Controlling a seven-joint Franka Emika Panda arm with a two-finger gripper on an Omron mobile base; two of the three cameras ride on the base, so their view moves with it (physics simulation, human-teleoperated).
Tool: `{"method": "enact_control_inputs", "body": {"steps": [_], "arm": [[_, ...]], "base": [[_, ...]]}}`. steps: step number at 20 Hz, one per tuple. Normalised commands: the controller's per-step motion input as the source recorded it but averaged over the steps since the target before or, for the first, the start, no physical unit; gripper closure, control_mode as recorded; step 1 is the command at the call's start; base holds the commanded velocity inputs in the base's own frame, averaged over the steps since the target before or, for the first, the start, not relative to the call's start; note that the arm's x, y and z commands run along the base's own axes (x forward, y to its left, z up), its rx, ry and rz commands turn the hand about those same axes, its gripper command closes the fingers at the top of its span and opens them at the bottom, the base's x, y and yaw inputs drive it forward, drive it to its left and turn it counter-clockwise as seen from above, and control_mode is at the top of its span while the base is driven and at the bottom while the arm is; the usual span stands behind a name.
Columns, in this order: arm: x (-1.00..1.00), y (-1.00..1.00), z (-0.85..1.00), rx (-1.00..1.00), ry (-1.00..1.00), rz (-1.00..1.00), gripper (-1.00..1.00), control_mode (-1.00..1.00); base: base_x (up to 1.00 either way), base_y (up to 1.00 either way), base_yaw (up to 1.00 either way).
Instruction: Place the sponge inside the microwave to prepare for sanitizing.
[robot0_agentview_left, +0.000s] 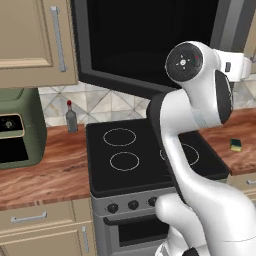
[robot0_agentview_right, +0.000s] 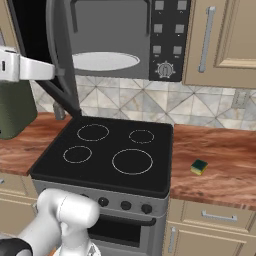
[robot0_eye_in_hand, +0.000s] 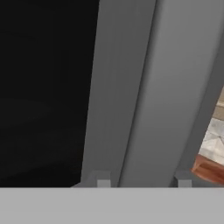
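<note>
Up close, the gripper sits against the long grey handle of the microwave's swung-open door, one fingertip on each side of the bar; whether the tips actually pinch it or merely bracket it cannot be told. Dark door glass fills the space to one side of the handle, and past the handle's other edge a sliver of tile and wooden counter shows.

Beyond the door, the microwave stands open, its white oval turntable exposed and bare, with the button-and-dial panel at the far side of the cavity. The door leaf hangs out over the black stove, cutting across the air above the burners nearest the hand.

Below and well away from the hand, the sponge lies flat on the wooden counter, just beyond the stove's far edge, green face up, with open counter all round it.

On the opposite side of the stove, a small bottle stands against the tiled wall, and an olive-green appliance sits on the counter past it. Beige cabinets flank the microwave.
</note>
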Motion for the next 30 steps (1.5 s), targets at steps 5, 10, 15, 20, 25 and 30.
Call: {"method": "enact_control_inputs", "body": {"steps": [5, 10, 15, 20, 25, 30], "arm": [[-0.10, 0.55, 0.00, 0.00, 0.00, -0.12, 1.00, -1.00], [-0.02, 0.45, -0.10, 0.00, 0.00, -0.12, 1.00, -1.00], [0.00, 0.23, -0.14, -0.03, 0.03, -0.09, -1.00, -1.00], [0.00, 0.00, -0.01, -0.01, 0.00, -0.06, -1.00, -1.00], [0.00, 0.00, 0.00, 0.00, 0.00, -0.03, -1.00, -1.00], [-0.07, 0.05, 0.00, -0.02, -0.01, -0.02, -1.00, -1.00]], "base": [[0.00, 0.00, 0.00], [0.00, 0.00, 0.00], [0.00, 0.00, 0.00], [0.00, 0.00, 0.00], [0.00, 0.00, 0.00], [0.00, 0.00, 0.00]]}}
